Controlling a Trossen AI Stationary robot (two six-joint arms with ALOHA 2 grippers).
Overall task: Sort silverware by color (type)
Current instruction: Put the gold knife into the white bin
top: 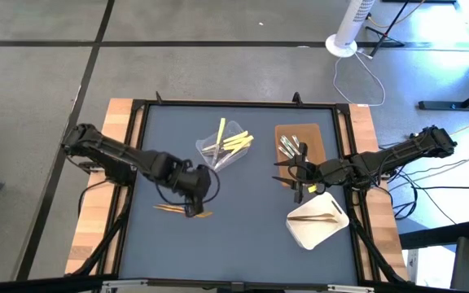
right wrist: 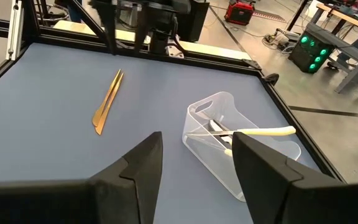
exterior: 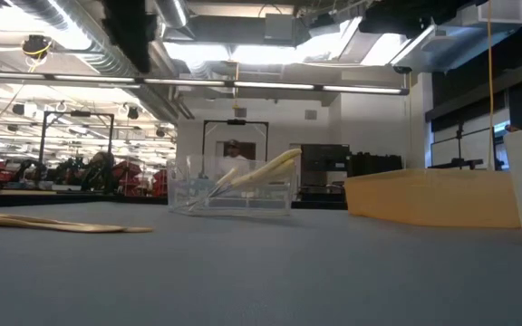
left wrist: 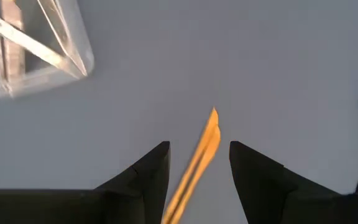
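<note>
On the left, the left gripper [top: 192, 195] hangs with its fingers apart well above the thin orange-brown utensils [top: 181, 211] lying on the blue-grey table mat [top: 243, 236]; in the left wrist view one of these utensils shows between the open jaws, so picking up this colour group looks like the step in hand. The next move calls for lowering squarely and closing on one stick, while to the right the pale yellow sticks [top: 233, 144] wait in the upright clear plastic tub [top: 222, 146], and the right gripper [top: 300, 175] waits, fingers apart, between the brown flat tray [top: 316, 140] and the white tray [top: 316, 232].

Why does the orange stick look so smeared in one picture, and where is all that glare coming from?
In the left wrist view the orange-brown utensil lies well below the left gripper fingers, and the arm is moving, so it blurs. In the low view, bright ceiling lights wash out the room's top, while the clear tub stays sharp. The high view is evenly lit.
</note>
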